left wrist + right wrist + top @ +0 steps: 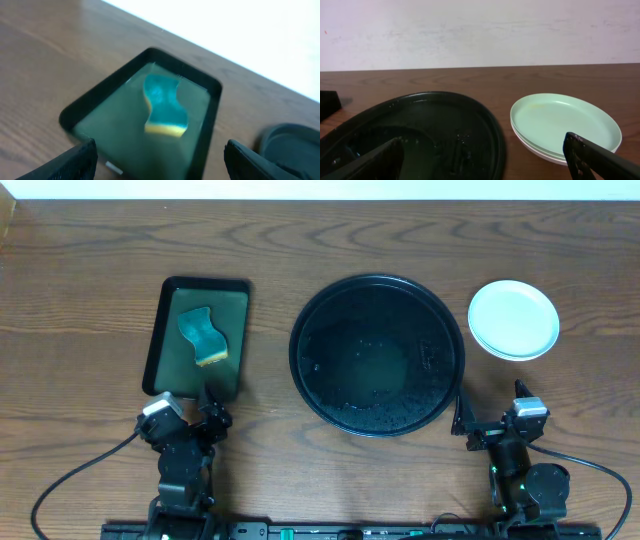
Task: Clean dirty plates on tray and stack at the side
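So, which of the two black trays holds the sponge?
The small rectangular black tray with the green inside, at the left: the blue-and-yellow sponge lies in it. The large round glossy black tray holds no sponge.

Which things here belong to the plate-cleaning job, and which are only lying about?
Belong to the job:
- round black tray, with no plates on it
- stack of plates, beside that tray
- sponge, probably for the wiping

Only lying about:
- rectangular tray, which just holds the sponge
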{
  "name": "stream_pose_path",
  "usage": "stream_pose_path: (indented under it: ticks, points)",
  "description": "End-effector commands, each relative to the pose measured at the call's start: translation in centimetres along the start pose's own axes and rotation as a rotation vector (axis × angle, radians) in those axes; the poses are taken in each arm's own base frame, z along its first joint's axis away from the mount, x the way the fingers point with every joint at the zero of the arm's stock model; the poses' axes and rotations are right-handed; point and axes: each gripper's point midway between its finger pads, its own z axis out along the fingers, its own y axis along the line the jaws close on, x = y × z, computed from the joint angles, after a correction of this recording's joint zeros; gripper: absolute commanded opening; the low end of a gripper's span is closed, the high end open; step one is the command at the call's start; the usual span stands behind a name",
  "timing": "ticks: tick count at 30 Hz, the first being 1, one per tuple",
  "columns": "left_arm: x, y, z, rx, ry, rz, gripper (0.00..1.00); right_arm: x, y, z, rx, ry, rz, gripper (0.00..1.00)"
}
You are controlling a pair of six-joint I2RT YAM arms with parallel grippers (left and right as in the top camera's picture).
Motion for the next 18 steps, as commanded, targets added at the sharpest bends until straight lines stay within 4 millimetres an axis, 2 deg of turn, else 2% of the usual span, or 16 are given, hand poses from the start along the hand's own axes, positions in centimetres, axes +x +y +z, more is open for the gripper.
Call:
stream_pose_path:
  ticks: [1,5,11,18]
  points:
    - [0.6,0.2,0.2,0.023,0.012,0.005,0.81,0.1,0.2,0.0,-0.006,0.000,-0.013,0.99]
    - [0.1,0.2,0.3,0.031,-0.006,0.004,0.81,0.0,0.2,0.0,-0.006,0.000,-0.013,0.99]
    - [-0.5,-1.6,0.0,0.151,-0.058,0.130,0.82,0.0,0.2,0.0,-0.006,0.000,-0.013,0.99]
    - [-0.7,-1.5,-0.3,0.171,-0.085,0.122,0.81,0.1,0.2,0.0,-0.006,0.000,-0.013,0.99]
